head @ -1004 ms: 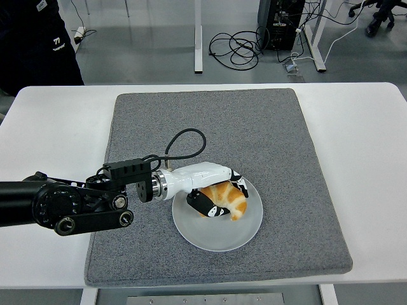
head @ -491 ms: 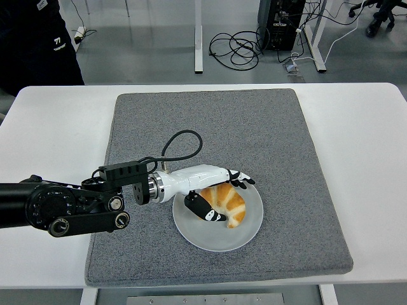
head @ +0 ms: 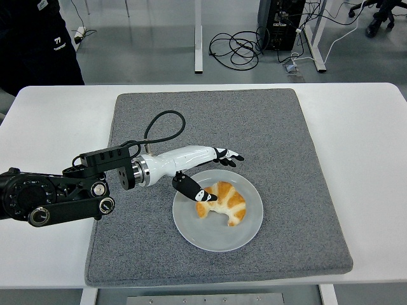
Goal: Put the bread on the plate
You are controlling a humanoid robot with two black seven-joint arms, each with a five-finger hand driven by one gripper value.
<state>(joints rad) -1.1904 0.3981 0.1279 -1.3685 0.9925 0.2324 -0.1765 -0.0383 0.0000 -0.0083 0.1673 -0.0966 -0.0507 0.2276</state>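
A golden croissant point(head: 224, 201) lies on the pale round plate point(head: 218, 236), which sits on the grey mat near its front middle. My left hand point(head: 213, 171) hovers just up and left of the bread, fingers spread and holding nothing. Its thumb tip reaches down to the croissant's left end; whether it touches cannot be made out. The long fingers point(head: 230, 155) point right, above the plate's far rim. The left arm comes in from the left edge, low over the table. No right arm shows.
The grey mat point(head: 273, 133) covers the middle of the white table point(head: 369, 146). A black cable point(head: 162, 127) loops up from the left wrist. A person in dark clothing point(head: 35, 44) stands at the table's far left corner.
My left hand has let go of the croissant and drawn back up and to the left, fingers spreading. The bread stays on the plate.
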